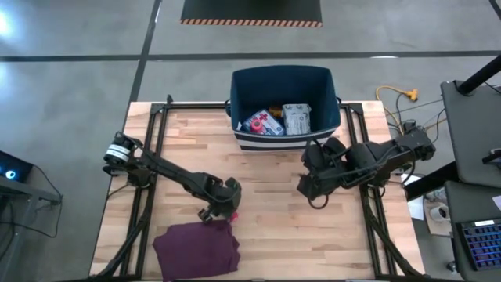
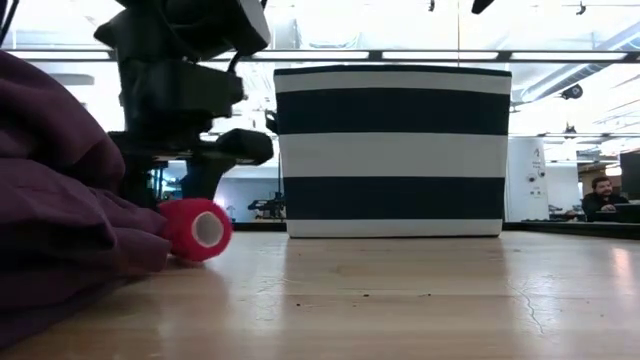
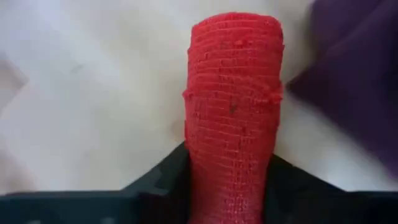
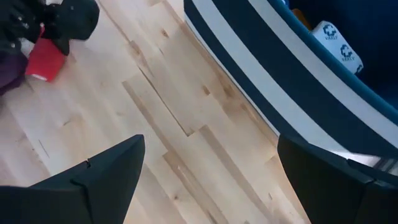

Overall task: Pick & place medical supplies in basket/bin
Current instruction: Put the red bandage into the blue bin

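On the pale butcher-block bench, made of narrow glued wood strips with a smooth sheen, the folded maroon cloth lies soft and rumpled at the near left edge. Just beside its far corner the left gripper is down at the surface, its dark fingers closed against the sides of a red tape roll; the roll is a stubby cylinder of crinkled, woven-looking wrap with a pale hollow core, and in the low view it rests on the wood touching the cloth. Farther back, at the middle of the far edge, stands the navy-blue fabric bin, a boxy, soft-walled rectangle with broad white stripes near its base. Inside it lie a blue first-aid pouch with a red cross and, just beside that, a grey-white printed packet; something small and yellowish shows between them at the back, too small to tell. To the right, near the bin's front corner, the right gripper hangs over bare wood with its fingers spread wide apart, holding nothing
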Controlling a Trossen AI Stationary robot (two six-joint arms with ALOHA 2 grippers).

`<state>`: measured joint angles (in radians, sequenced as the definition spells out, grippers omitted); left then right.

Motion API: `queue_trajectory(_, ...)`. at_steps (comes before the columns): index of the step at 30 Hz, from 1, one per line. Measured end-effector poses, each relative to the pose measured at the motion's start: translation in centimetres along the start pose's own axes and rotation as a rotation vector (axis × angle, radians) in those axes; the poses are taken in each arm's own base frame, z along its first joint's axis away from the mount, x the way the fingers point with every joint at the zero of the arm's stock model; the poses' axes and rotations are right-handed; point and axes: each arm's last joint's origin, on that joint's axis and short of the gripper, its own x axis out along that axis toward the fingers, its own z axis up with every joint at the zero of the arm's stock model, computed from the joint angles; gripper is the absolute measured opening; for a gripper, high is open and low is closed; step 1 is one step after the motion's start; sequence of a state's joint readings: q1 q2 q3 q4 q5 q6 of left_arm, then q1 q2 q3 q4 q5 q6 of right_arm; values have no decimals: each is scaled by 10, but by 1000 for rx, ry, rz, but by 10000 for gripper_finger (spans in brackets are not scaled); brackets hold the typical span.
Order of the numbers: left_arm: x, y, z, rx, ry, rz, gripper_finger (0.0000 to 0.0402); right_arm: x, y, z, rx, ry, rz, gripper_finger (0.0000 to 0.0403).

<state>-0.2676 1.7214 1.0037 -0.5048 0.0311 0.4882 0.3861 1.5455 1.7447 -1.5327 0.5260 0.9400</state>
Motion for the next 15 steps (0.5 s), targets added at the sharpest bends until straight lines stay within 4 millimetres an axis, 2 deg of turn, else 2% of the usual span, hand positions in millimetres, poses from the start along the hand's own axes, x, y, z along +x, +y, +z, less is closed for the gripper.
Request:
queue_trajectory(3,-15,10,5,-49,-4,44,78,-3,0,-5,21,8,-10,358)
queue_trajectory(7,-60,32,19,-158,-84,114,61,-14,0,-14,55,-41,-1,358)
queue_trajectory(9,-92,43,28,-198,-158,199,64,-22,-2,-17,87,-75,12,358)
queue_trajectory(12,-155,61,41,-239,-309,384,70,-32,-5,-23,134,-120,36,358)
queue_trajectory(15,-213,80,43,-263,-423,560,71,-40,-9,-27,182,-163,56,358)
